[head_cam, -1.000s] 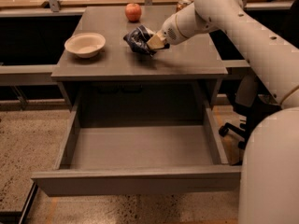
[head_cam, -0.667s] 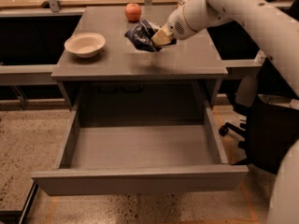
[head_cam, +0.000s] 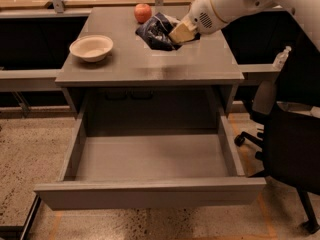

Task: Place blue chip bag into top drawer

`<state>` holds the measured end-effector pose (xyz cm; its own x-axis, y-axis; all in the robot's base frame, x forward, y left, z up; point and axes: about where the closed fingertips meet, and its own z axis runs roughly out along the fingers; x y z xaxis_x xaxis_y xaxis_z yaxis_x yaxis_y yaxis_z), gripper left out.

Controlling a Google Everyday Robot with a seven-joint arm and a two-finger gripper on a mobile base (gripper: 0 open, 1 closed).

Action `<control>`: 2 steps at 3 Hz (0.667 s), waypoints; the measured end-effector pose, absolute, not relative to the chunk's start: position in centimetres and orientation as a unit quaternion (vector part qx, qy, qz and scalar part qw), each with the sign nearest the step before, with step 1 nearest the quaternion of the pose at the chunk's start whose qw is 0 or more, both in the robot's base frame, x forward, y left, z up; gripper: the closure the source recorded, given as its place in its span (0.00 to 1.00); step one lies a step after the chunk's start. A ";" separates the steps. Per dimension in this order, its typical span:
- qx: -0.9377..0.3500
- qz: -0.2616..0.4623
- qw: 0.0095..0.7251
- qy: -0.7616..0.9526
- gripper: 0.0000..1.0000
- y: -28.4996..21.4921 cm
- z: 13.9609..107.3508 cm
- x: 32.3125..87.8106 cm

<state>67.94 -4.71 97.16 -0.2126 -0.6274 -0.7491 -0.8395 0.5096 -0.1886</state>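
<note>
The blue chip bag (head_cam: 156,31) is a crumpled dark navy bag held above the back right of the grey desk top (head_cam: 150,66). My gripper (head_cam: 179,34) reaches in from the upper right on a white arm and is shut on the bag's right end; the bag hangs clear of the desk surface. The top drawer (head_cam: 150,191) is pulled wide open below the desk, its inside bare, its flat front panel nearest the camera.
A white bowl (head_cam: 91,47) sits on the desk's left side. A red apple (head_cam: 143,12) lies at the back, just left of the bag. A black office chair (head_cam: 287,139) stands to the right of the drawer. A bottle (head_cam: 281,57) stands on the right shelf.
The gripper has lifted the bag off the desk top and raised it slightly; the arm has swung upward. The drawer, bowl and apple have not moved.
</note>
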 end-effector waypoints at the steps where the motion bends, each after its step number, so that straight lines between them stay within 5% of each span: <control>1: -0.487 0.138 0.393 0.768 1.00 -4.8 95.8 65.7; 2: -0.517 0.135 0.364 0.763 1.00 -4.0 93.8 61.1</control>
<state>61.14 -4.02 93.83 -0.2002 -0.6909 -0.6947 -0.8871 0.4288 -0.1708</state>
